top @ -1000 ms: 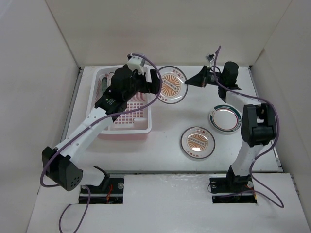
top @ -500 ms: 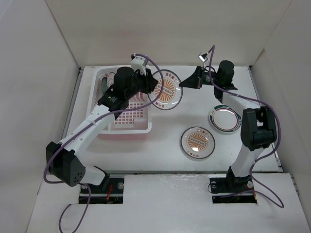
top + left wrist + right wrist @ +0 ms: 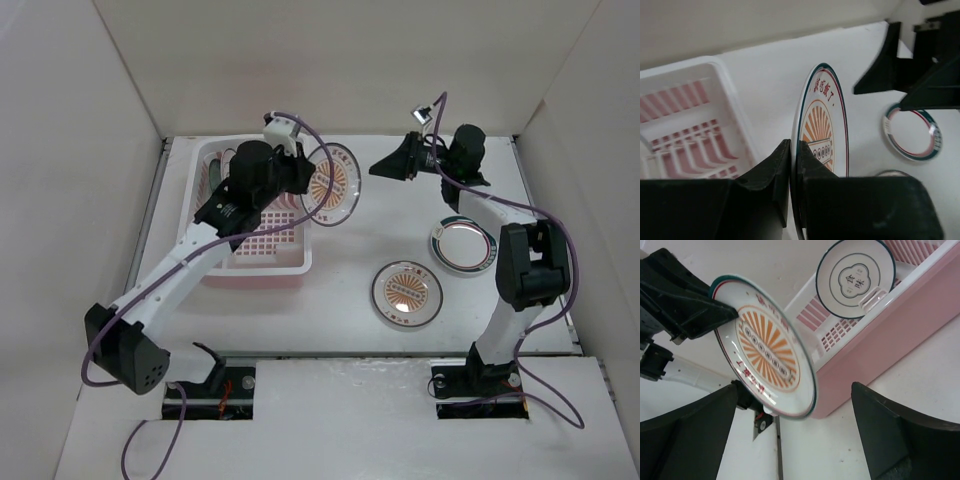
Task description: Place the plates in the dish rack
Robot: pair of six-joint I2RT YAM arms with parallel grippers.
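Observation:
My left gripper [image 3: 306,176] is shut on the rim of an orange sunburst plate [image 3: 331,183], which it holds on edge just right of the pale pink dish rack [image 3: 258,266]. The left wrist view shows the rim pinched between both fingers [image 3: 810,170]. My right gripper [image 3: 386,163] stands open a little to the right of that plate, its fingers apart and empty. In the right wrist view a white plate with grey rings [image 3: 856,279] stands inside the rack [image 3: 890,340].
A second sunburst plate [image 3: 407,293] lies flat at the table's middle front. A plate with a coloured rim [image 3: 464,245] lies to its right, near the right arm. White walls close the table in on three sides.
The left gripper shut on the sunburst plate and the right gripper let go and opened. The plate has moved left towards the rack and now stands more on edge.

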